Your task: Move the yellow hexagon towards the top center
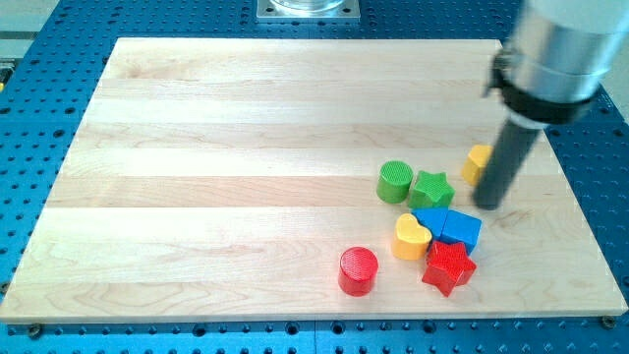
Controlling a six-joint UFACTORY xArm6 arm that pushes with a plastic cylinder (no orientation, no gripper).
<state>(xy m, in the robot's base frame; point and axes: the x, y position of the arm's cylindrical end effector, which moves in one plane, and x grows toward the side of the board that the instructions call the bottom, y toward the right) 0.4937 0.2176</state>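
The yellow hexagon (476, 163) lies at the view's right on the wooden board (246, 128), partly hidden behind my rod. My tip (488, 206) rests on the board just below and to the right of the hexagon, close to it; contact cannot be told. Left of the hexagon stand a green star (430, 189) and a green cylinder (395, 182).
Below the tip lie a blue block (449, 226), a yellow heart (411, 237), a red star (448, 266) and a red cylinder (358, 271). The arm's grey body (555, 54) hangs over the board's top right corner. A blue perforated table surrounds the board.
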